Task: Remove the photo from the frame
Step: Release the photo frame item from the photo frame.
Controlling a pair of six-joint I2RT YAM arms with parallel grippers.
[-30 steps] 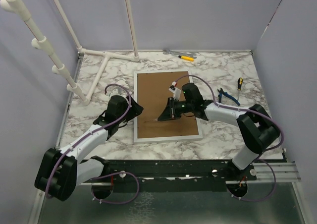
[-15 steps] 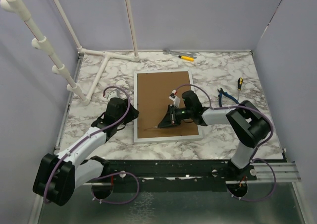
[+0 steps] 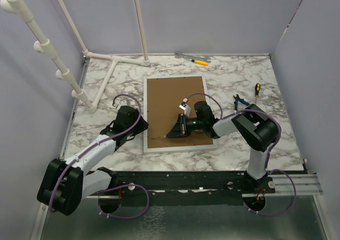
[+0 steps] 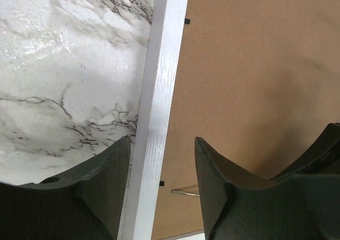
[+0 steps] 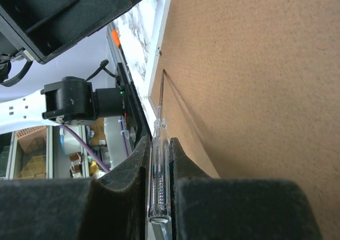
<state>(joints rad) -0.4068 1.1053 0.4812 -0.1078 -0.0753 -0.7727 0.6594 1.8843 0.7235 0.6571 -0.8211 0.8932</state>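
On the marble surface (image 3: 239, 144) the frame (image 3: 179, 147) lies face down, long axis running near to far, with its brown backing board (image 3: 170, 94) hiding the photo beneath. The left jaws stand half-wide astride the frame's left rail. The right jaws pinch a clear-handled screwdriver (image 5: 159, 171), blade aimed at the board's near-left corner.
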